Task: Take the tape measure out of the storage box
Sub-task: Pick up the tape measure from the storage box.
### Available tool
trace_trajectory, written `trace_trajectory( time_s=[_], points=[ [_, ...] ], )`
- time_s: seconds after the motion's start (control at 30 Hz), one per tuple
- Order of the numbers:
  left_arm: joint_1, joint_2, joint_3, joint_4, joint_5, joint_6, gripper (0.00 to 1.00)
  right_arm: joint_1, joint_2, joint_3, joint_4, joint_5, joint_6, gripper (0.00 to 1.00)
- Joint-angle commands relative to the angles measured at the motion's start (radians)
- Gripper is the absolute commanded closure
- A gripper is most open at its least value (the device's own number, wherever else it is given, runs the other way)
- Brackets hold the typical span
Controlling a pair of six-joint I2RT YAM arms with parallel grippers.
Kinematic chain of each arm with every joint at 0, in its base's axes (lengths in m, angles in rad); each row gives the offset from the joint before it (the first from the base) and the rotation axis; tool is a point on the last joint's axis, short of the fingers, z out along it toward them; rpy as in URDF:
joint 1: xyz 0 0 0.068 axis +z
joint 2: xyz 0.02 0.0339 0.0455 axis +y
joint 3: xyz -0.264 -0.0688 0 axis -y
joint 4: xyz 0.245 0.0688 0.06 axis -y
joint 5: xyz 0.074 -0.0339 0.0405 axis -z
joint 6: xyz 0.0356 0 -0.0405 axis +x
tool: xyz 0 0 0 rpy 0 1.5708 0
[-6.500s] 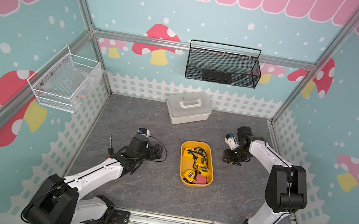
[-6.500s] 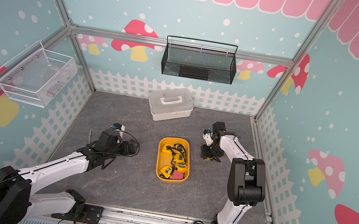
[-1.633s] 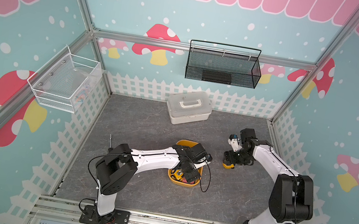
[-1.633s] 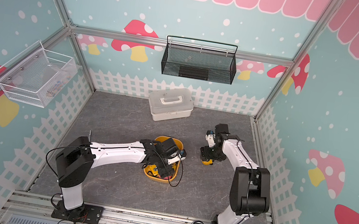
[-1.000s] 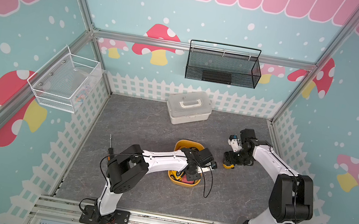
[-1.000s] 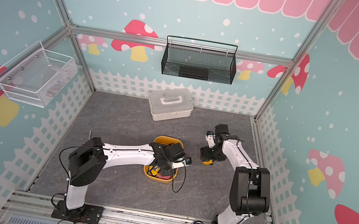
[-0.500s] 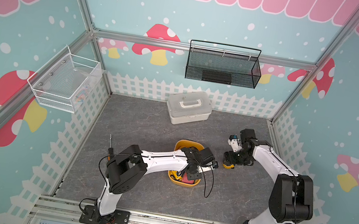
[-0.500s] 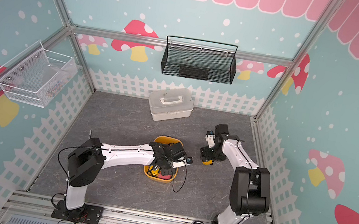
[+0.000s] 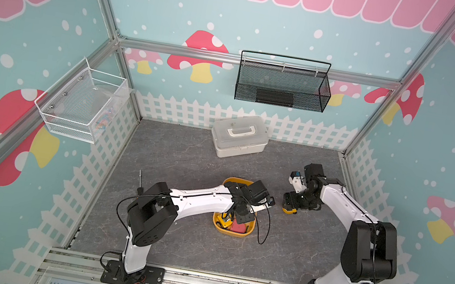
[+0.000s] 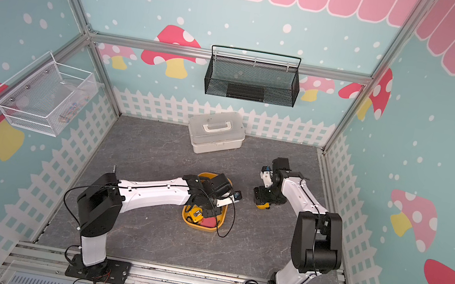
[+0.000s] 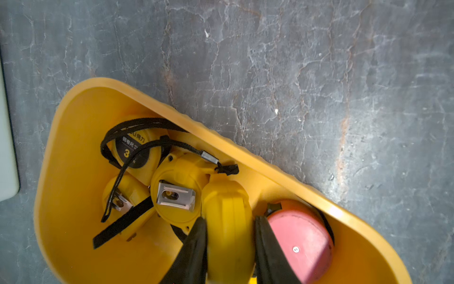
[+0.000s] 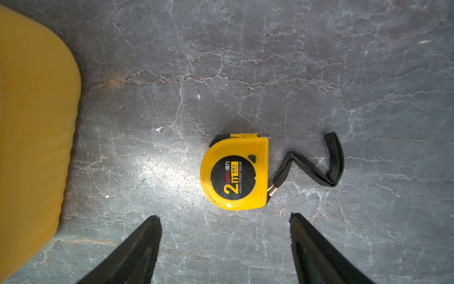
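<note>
Grey tabletop (image 9: 185, 157) — storage box (image 9: 230, 233) half-hidden

The left arm, parked off to the side moments ago, has swung across over the box (image 9: 238, 179), and the left gripper (image 11: 229, 218) has just clamped onto a yellow tape measure (image 11: 227, 196) inside. A second tape measure (image 12: 235, 172) now lies on the table (image 12: 147, 110) below the right gripper (image 12: 224, 216). The box has slid slightly toward the left arm's side.

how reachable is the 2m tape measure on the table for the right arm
Probably yes: the right claw hangs open right by the 2m tape measure, which lies flat on bare table, clear of the storage box.
</note>
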Motion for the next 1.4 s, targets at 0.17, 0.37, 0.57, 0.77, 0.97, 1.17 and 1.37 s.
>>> trace_trajectory(
  time_s=[0.17,0.37,0.57,0.77,0.97,1.17,1.37],
  points=[
    [0.06,-0.039,-0.023,0.02,0.115,-0.071,0.84,-0.006,0.0,-0.015,-0.003,-0.008,0.003,0.17],
    [0.108,-0.097,-0.066,0.044,0.175,-0.107,0.84,-0.006,0.0,-0.017,0.0,-0.008,0.001,0.17],
    [0.166,-0.134,-0.103,0.083,0.275,-0.161,0.86,-0.006,0.008,-0.017,0.005,-0.016,0.004,0.17],
    [0.21,-0.154,-0.133,0.118,0.33,-0.19,0.86,-0.006,0.007,-0.019,0.005,-0.014,0.001,0.17],
    [0.244,-0.185,-0.15,0.15,0.403,-0.222,0.87,-0.006,0.011,-0.018,0.004,-0.017,0.001,0.17],
    [0.272,-0.232,-0.176,0.197,0.458,-0.259,0.87,-0.006,0.012,-0.019,0.006,-0.015,0.001,0.17],
    [0.307,-0.266,-0.192,0.208,0.445,-0.27,0.87,-0.006,0.014,-0.018,0.005,-0.017,0.001,0.17]
  ],
)
